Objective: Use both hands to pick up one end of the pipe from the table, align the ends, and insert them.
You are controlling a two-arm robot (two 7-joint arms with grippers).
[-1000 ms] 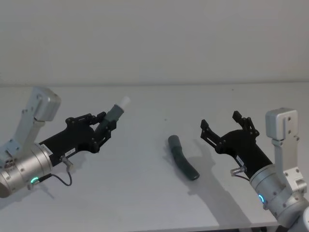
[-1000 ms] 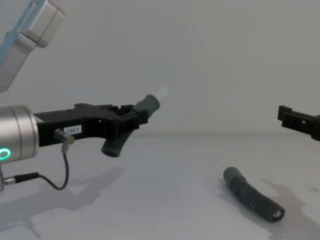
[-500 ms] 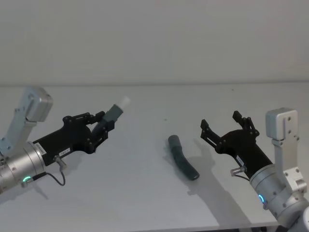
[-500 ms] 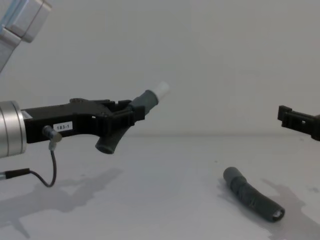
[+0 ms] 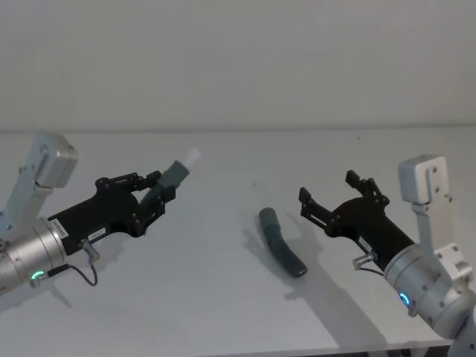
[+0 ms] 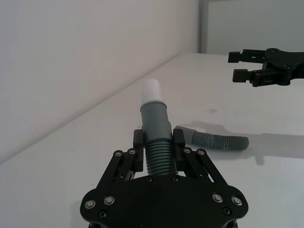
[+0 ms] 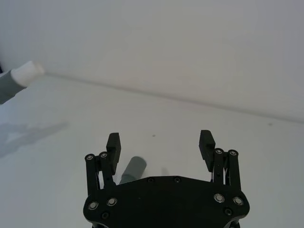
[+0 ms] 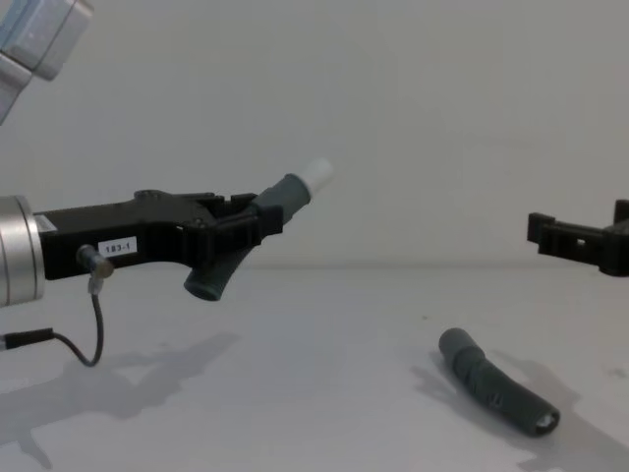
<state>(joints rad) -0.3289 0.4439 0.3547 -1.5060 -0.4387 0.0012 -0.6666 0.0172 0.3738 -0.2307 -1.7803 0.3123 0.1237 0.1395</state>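
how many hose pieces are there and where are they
2. The white-tipped piece is held above the table in the left gripper. The darker piece lies on the table near the open right gripper. None seems hidden.

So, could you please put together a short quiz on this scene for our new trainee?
1. True or false: the left gripper is holding the white-tipped pipe piece up off the table.
2. Fill in: the right gripper has its fingers ____.
3. Where is the darker pipe piece? A) lying on the table, untouched B) clamped in the right gripper C) joined to the other piece
Key: 1 true; 2 open; 3 A.
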